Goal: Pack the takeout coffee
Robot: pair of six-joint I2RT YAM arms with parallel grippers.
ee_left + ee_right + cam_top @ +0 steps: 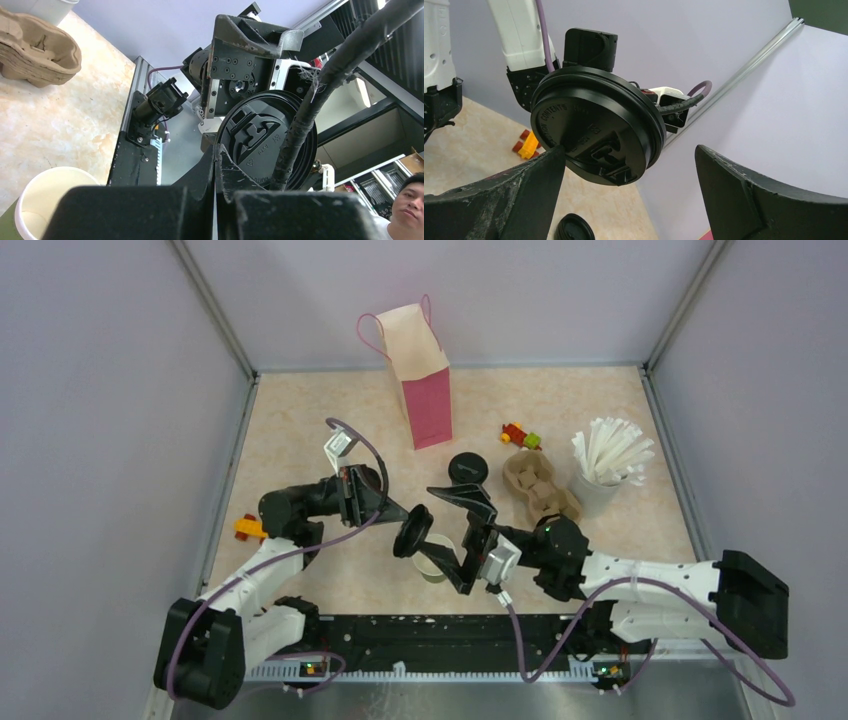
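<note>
My left gripper [398, 516] is shut on the rim of a round black lid [412, 531], which it holds on edge above the table. The left wrist view shows that lid [265, 140] just past my closed fingertips [216, 150]. My right gripper [440, 530] stands wide open facing it. The lid [594, 132] hangs between its fingers [539, 175], close to the left one. Under the lid stands an open cup [435, 560], pale inside [45, 200]. A second black lid [468, 469] lies flat on the table [574, 227].
A brown pulp cup carrier [540, 487] lies right of centre, with a cup of white straws [605, 465] beside it. A pink paper bag [425, 380] stands at the back. Toy bricks lie at the back [520, 435] and at the left wall [247, 528].
</note>
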